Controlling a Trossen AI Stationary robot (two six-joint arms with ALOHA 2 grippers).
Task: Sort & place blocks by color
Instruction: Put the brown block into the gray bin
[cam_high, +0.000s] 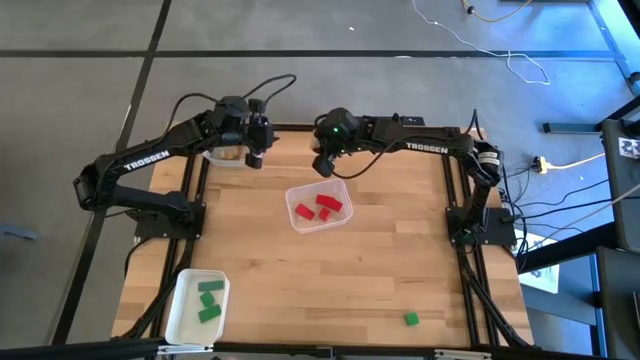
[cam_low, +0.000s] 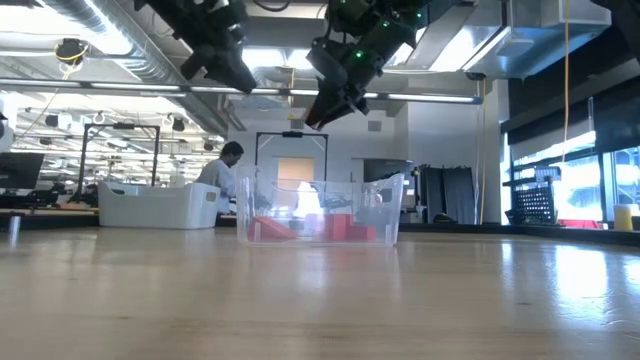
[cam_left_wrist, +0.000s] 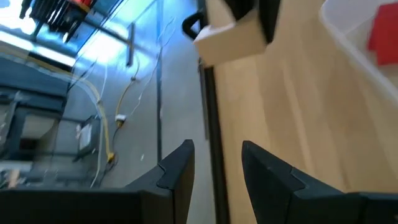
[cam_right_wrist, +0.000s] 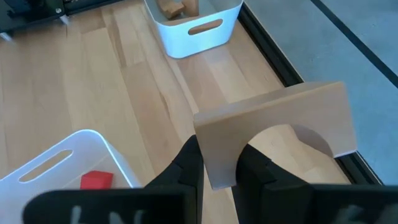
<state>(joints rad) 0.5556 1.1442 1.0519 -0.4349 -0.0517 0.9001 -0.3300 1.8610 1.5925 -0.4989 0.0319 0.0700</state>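
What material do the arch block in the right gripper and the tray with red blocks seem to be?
Arch block: probably plain unpainted wood, matte tan, with faint grain. Tray: likely clear plastic, glossy; the red blocks show through its walls.

1. The word "TROSSEN" stands in white letters on the left arm (cam_high: 140, 158).
2. The same word "TROSSEN" stands in white letters on the right arm (cam_high: 425, 148).
3. No other words or numbers can be read.
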